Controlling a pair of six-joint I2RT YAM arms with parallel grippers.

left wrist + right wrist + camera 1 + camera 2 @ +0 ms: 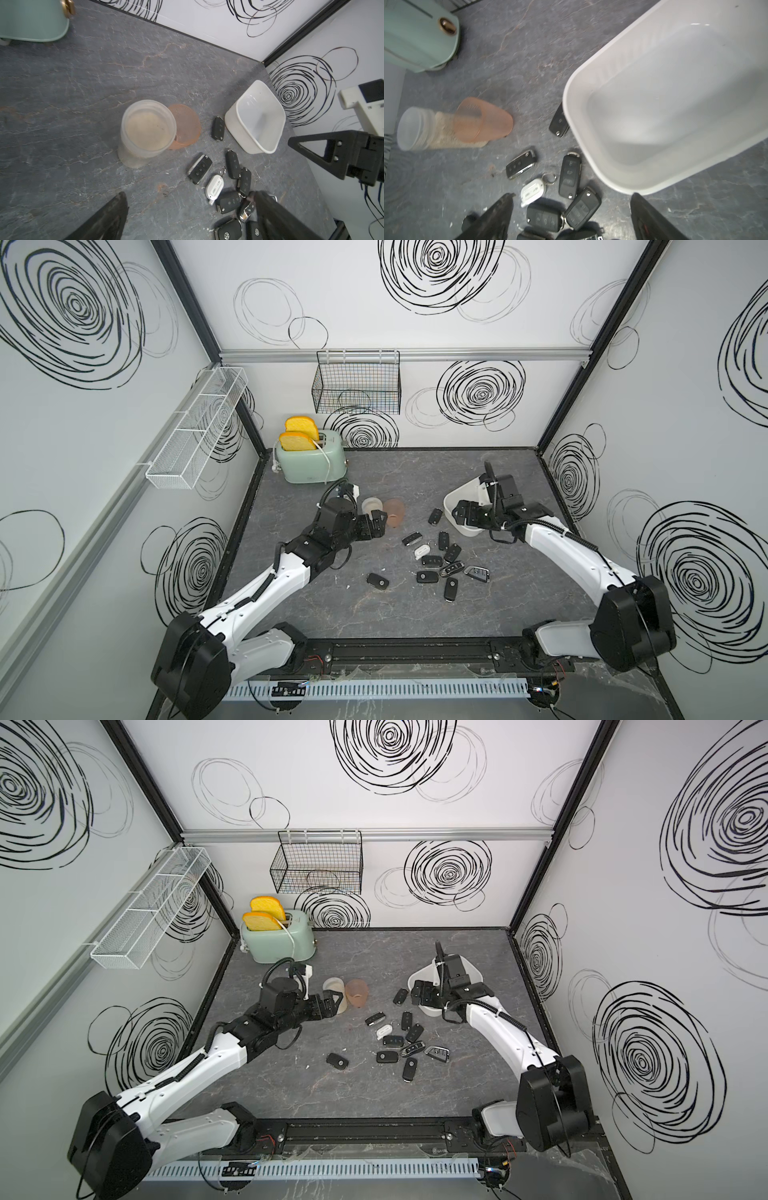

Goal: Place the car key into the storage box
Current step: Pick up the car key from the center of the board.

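Nearest the arm bases, a lone black key [377,580] lies by itself on the grey counter [415,622]. Just beyond it, the car keys [431,560] lie in a loose cluster. Most are black, with a white fob [421,550] among them and a chrome-trimmed key [476,573] at the cluster's right edge. All of them rest on the counter, outside the storage box [234,120]. Another black key [558,122] lies apart from the cluster, just beside the box wall that faces the cups.

To the left of the cluster, the left fingers [108,218] stand wide apart with nothing between them. They are near an upright frosted cup [148,128], and an orange cup [187,124] stands just beside that.

The right fingers [494,216] are also spread and hold nothing. In the right wrist view, keys from the cluster lie on the counter below the gap. In both top views the right arm's wrist hangs over the box and hides part of it.

In the far left corner stands a mint toaster [309,464] with two yellow bread slices [301,429] in its slots. A black wire basket [356,383] hangs on the back wall, and a white mesh rack [195,431] hangs on the left wall.
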